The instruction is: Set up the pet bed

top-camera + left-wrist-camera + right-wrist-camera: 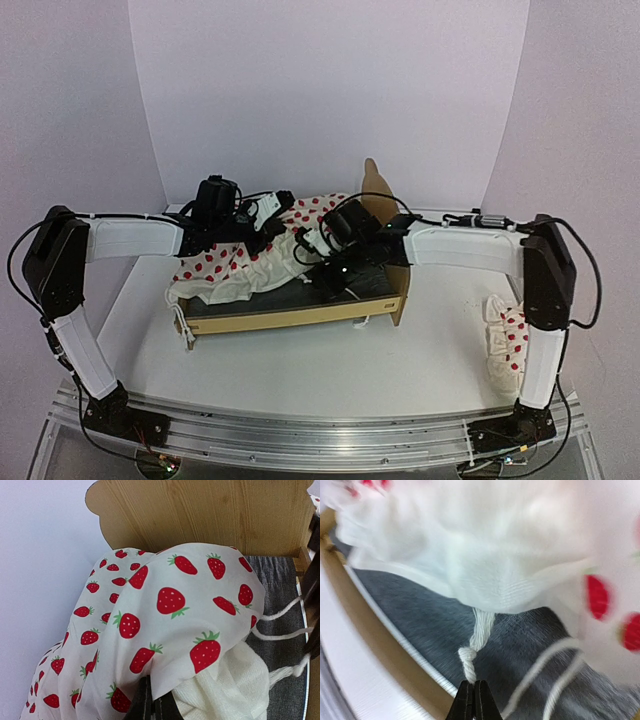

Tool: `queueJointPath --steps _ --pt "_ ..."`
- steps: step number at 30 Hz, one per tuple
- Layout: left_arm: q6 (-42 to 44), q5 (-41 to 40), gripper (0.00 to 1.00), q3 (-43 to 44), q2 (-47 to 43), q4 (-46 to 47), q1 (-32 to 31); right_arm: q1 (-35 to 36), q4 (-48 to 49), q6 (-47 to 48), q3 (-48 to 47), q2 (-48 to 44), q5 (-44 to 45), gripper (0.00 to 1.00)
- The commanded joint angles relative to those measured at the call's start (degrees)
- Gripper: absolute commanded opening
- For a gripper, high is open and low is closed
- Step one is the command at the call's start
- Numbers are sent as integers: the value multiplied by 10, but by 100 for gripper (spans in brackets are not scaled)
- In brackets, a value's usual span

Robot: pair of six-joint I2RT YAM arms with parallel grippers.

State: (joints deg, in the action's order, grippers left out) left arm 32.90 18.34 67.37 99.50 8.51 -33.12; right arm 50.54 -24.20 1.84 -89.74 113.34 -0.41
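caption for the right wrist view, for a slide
Right gripper shut at the tip of a knotted white cord hanging from the duvet, over the dark grey base of the pet bed.

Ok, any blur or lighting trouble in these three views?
Right wrist view: motion blur smears the duvet and the pet bed rail; only the knotted cord above the shut right gripper is fairly crisp. Left wrist view: sharp, evenly lit, strawberry print clear. Top view: flat, soft light, no glare, faint shadow under the bed.

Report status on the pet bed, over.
Left jaws shut on duvet, held up over pet bed. Right jaws shut on duvet's tassel cord. Pillow lies apart on table, right side.
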Motion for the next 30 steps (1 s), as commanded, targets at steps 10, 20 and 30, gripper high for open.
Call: queueJointPath --steps 10,20,30 --pt "-32 87 0 26 -7 -29 -18 10 -33 -139 205 -288 -118 0" --pt "-57 142 0 26 -1 -48 -32 23 -101 -188 323 -329 -94 2" --pt "-70 187 0 19 10 -62 -57 23 -101 -172 241 -326 15 40"
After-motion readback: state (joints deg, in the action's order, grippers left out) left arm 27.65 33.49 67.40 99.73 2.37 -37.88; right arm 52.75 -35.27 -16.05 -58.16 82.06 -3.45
